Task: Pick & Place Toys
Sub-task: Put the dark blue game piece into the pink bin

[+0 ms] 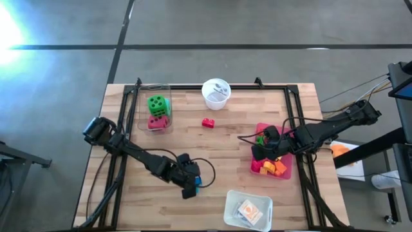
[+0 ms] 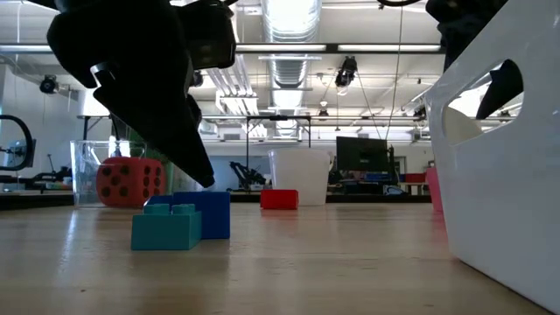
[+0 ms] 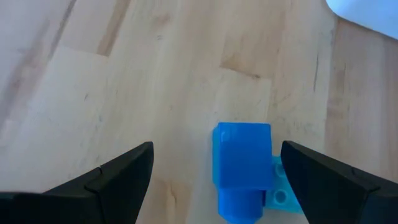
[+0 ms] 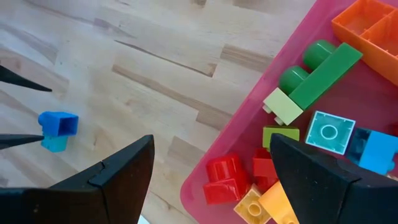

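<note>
A blue brick [image 3: 241,162] with a smaller teal brick [image 3: 280,194] against it lies on the wooden table near the front, also in the low view [image 2: 206,214]. My left gripper [image 3: 214,177] slants down over it, open, one finger on either side and clear of it. My right gripper [image 4: 211,168] hangs open above the near-left rim of a pink tray [image 4: 249,106] that holds several red, orange, green and blue bricks. A lone red brick [image 1: 207,122] lies mid-table. A green die [image 1: 156,103] and a red die [image 1: 157,121] sit in a clear box.
A white round cup [image 1: 215,93] stands at the far middle. A white rectangular tray [image 1: 248,209] sits at the near edge, just right of the left gripper. The clear box [image 1: 154,108] stands at the far left. Bare wood lies between the blue brick and the pink tray.
</note>
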Available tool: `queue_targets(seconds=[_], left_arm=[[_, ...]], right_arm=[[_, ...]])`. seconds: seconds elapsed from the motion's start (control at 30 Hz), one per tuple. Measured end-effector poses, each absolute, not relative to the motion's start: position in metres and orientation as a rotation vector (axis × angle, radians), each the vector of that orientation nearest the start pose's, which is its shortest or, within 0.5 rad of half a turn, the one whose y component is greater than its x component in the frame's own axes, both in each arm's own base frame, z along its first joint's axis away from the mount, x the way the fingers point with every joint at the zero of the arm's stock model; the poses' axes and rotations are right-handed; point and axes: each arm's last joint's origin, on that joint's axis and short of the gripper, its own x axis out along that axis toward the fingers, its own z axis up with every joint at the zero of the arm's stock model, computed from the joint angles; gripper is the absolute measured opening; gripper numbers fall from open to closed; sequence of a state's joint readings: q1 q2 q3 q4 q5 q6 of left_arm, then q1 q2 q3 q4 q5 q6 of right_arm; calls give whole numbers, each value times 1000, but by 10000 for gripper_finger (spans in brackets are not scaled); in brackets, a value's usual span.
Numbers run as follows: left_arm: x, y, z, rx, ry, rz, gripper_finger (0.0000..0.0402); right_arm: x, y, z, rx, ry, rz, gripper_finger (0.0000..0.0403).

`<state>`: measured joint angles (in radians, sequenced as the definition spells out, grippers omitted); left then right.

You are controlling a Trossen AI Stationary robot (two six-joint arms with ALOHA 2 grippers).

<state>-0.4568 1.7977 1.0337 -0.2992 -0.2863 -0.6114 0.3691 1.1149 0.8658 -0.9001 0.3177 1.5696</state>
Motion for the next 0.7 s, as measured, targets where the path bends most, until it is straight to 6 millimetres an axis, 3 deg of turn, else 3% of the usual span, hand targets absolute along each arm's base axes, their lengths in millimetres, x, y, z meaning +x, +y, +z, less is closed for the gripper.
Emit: queue_targets(seconds=[0.7], left_arm=[[313, -145, 150, -140, 974, 135, 355]], right_arm=[[187, 63, 252, 1030, 823, -748, 313]])
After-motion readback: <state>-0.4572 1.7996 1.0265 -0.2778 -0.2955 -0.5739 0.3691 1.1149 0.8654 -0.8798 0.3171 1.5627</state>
